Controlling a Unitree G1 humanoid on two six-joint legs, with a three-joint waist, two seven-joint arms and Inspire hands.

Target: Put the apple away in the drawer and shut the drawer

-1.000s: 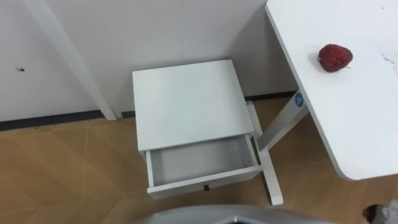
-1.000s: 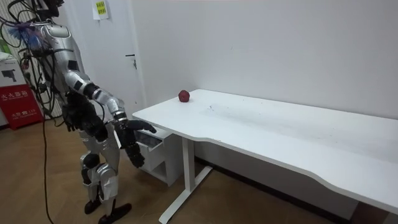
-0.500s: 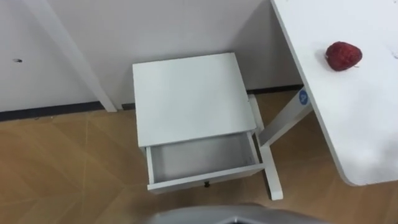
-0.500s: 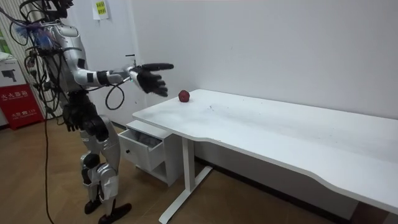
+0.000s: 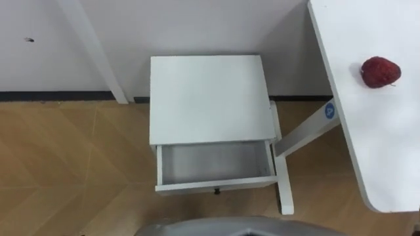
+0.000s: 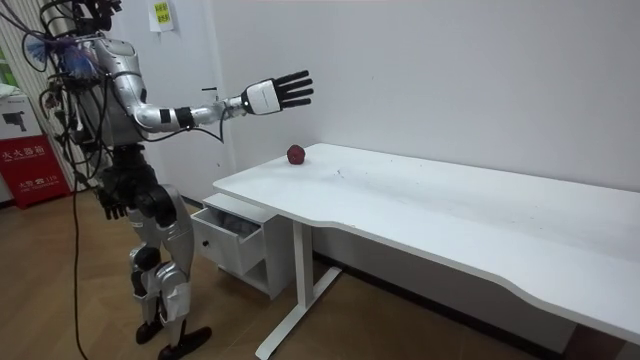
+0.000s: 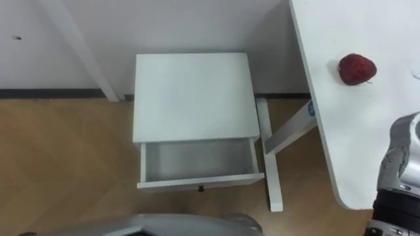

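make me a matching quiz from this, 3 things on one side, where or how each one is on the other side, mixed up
Things:
1. apple
2. drawer
3. right robot hand

Place or state:
a. held up in the air, fingers straight and spread
b. lying on the white table
c. pulled out, nothing inside

Pairs: 1-b; 2-c; 3-a

Silver-grey shells cover torso, arms and shins; joints and cables are black; the right hand is white-backed, black-fingered.
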